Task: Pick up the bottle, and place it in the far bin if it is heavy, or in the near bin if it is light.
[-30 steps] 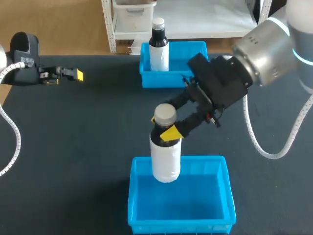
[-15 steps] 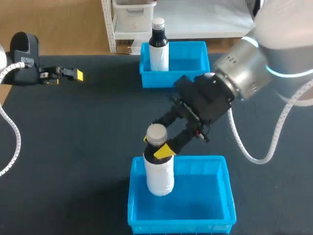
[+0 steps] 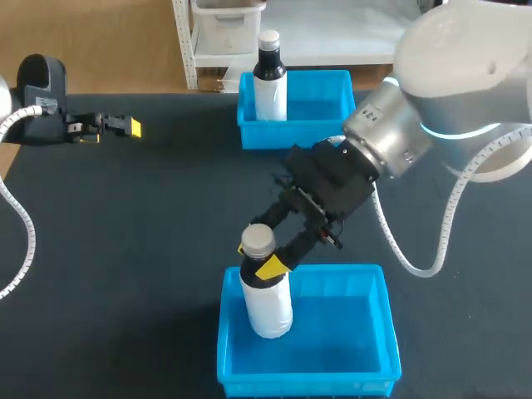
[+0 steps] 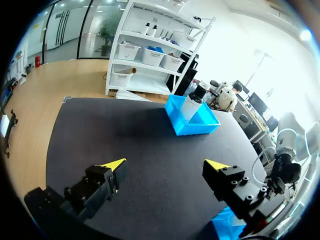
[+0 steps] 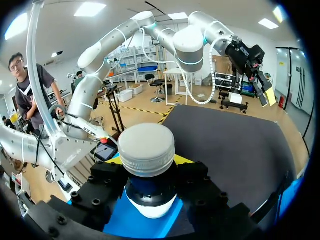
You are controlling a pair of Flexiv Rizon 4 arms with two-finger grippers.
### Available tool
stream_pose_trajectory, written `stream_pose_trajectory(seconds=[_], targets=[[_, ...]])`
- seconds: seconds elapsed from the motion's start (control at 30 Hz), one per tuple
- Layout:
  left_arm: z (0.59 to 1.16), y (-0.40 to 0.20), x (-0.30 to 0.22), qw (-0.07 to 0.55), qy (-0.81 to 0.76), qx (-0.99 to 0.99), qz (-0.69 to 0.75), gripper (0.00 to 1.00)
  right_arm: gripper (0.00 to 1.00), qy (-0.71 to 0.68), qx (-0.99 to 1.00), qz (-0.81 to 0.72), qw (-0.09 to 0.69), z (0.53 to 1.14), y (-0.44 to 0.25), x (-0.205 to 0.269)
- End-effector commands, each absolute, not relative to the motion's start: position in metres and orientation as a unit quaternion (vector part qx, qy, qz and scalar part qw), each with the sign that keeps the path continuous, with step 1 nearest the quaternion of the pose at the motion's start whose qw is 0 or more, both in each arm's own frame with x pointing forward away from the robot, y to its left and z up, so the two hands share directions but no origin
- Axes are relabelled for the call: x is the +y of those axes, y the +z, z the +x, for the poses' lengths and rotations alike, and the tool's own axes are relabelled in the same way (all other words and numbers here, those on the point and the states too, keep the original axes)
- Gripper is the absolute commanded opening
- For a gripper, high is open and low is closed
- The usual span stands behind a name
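- The near bin [image 3: 309, 385], bright blue and open-topped, sits at the near edge of the dark table [image 3: 150, 241]. The only thing inside it is the lower part of the bottle.
- The bottle [image 3: 268, 301] stands upright in the left part of that bin, close to the left wall. Its body is white, its neck dark and its cap grey. The white body reaches below the rim, but whether its base touches the bin floor cannot be told.
- The right gripper [image 3: 263, 261] comes in from the right and is closed around the bottle's dark neck just under the cap. It has one finger on each side, and a yellow tip shows on the near side. In the right wrist view the cap sits between the black fingers, with the bin's blue below it.
- The left gripper [image 4: 165, 167] hangs over the far left part of the table, well apart from both bins. Its fingers are spread wide, with nothing between them.
- The far bin [image 3: 283, 135], also blue, stands at the far edge of the table. A second bottle [image 3: 269, 91], with a white body, dark neck and white cap, stands upright in its left end; nothing else shows in this bin.
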State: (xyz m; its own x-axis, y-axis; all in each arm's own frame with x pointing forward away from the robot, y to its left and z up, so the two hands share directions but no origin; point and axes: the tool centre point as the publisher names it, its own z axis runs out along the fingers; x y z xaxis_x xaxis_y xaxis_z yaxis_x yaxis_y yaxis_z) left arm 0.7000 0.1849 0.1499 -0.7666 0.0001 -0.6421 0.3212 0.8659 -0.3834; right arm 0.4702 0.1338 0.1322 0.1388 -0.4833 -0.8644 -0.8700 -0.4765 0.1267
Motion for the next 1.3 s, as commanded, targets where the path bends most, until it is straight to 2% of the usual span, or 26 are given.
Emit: stream_pose_trajectory(seconds=[0.03,0.17,0.23,0.5,0.77,1.3], targets=[[0.7,0.15,0.185,0.33,-0.243,0.908,0.088,1.0,0.42,0.464,0.466,-0.725,0.206,0.472,0.125,0.135],[0.7,0.15,0.185,0.33,-0.243,0.908,0.088,1.0,0.49,0.465,0.468,-0.724,0.202,0.473,0.122,0.134],[0.7,0.15,0.185,0.33,-0.243,0.908,0.088,1.0,1.0,0.464,0.47,-0.723,0.201,0.474,0.121,0.133],[0.7,0.15,0.185,0.33,-0.243,0.908,0.088,1.0,1.0,0.452,0.487,-0.723,0.189,0.481,0.124,0.121],[0.7,0.15,0.185,0.33,-0.243,0.908,0.088,1.0,1.0,0.423,0.521,-0.722,0.17,0.493,0.137,0.085],[0.7,0.15,0.185,0.33,-0.243,0.908,0.088,1.0,1.0,0.412,0.623,-0.641,0.177,0.576,0.145,0.012]])
